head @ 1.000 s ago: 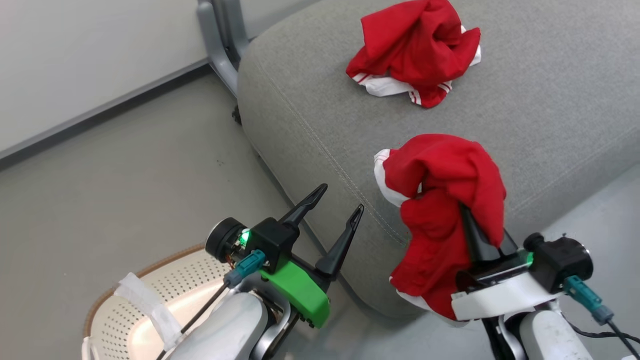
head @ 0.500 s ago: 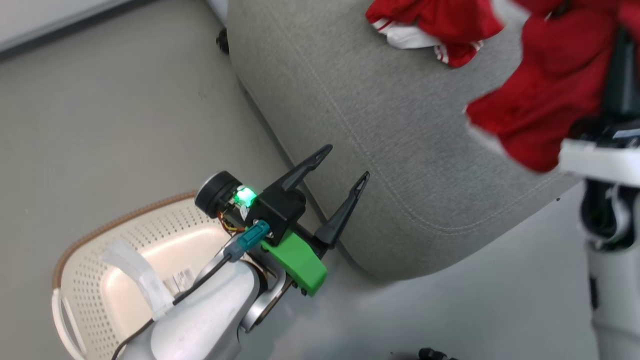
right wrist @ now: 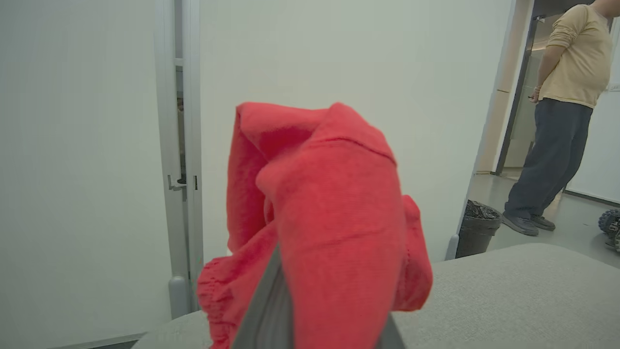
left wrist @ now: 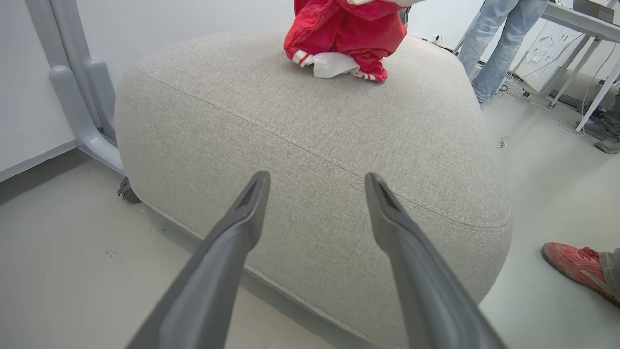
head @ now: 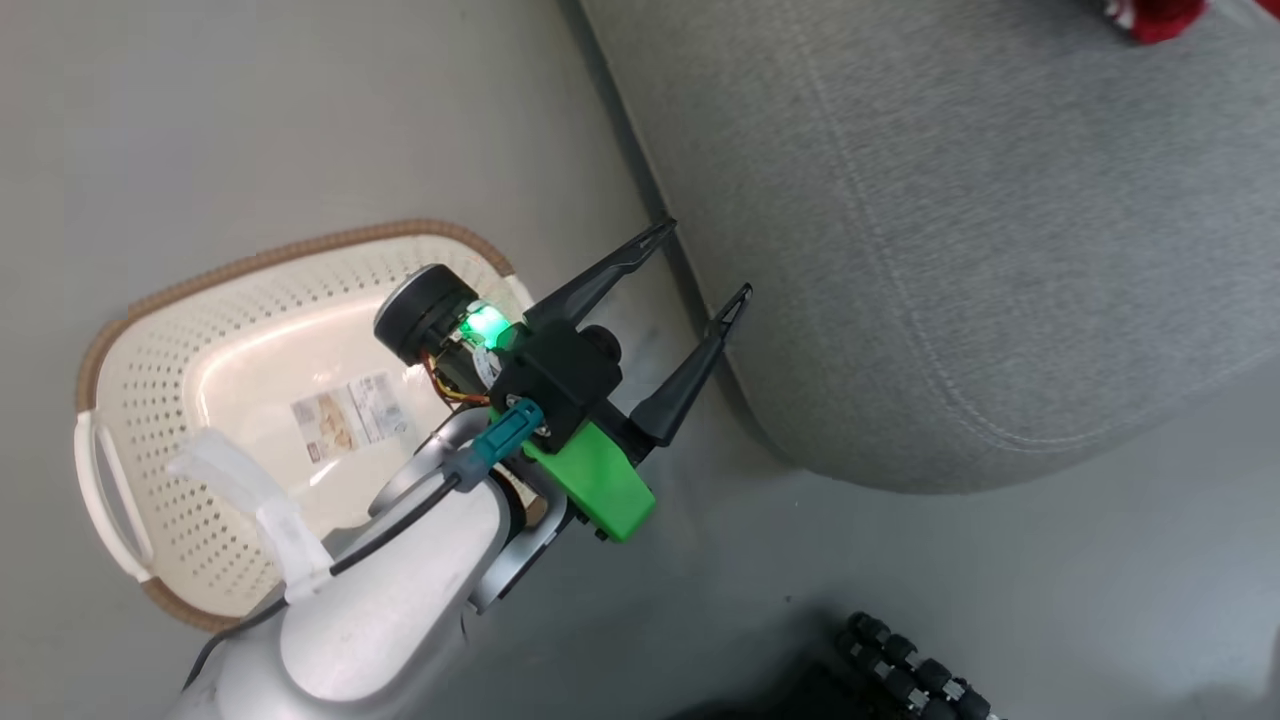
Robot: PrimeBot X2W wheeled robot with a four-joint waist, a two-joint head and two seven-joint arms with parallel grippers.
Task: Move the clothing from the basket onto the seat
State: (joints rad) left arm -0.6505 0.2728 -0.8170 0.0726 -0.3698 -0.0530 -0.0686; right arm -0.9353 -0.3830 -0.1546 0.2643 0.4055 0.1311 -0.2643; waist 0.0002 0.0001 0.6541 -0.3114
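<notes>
The cream basket point(head: 150, 330) stands on the floor with only its paper label point(head: 350, 415) inside. My left gripper point(head: 705, 262) hangs open and holds nothing, between the basket and the grey seat's point(head: 950, 250) front corner; in the left wrist view its fingers point(left wrist: 232, 242) point at the seat point(left wrist: 315, 140). One red garment with white trim point(left wrist: 346, 41) lies on the seat's far part. My right gripper point(right wrist: 319, 271) is shut on a second red garment point(right wrist: 334, 203), which drapes over its fingers above the seat point(right wrist: 508, 295). A red scrap point(head: 1150, 15) shows at the head view's top edge.
A grey metal frame leg point(left wrist: 82, 102) stands left of the seat. Someone's jeans-clad legs point(left wrist: 494, 43) and a red shoe point(left wrist: 576, 266) are to its right. Another person point(right wrist: 566, 121) stands beside a black bin point(right wrist: 477, 228). Black wheels point(head: 900, 660) sit on the floor.
The head camera has swung down and left, so more of the basket shows. The right gripper has carried its red garment up and out of the head view. The left gripper stays open.
</notes>
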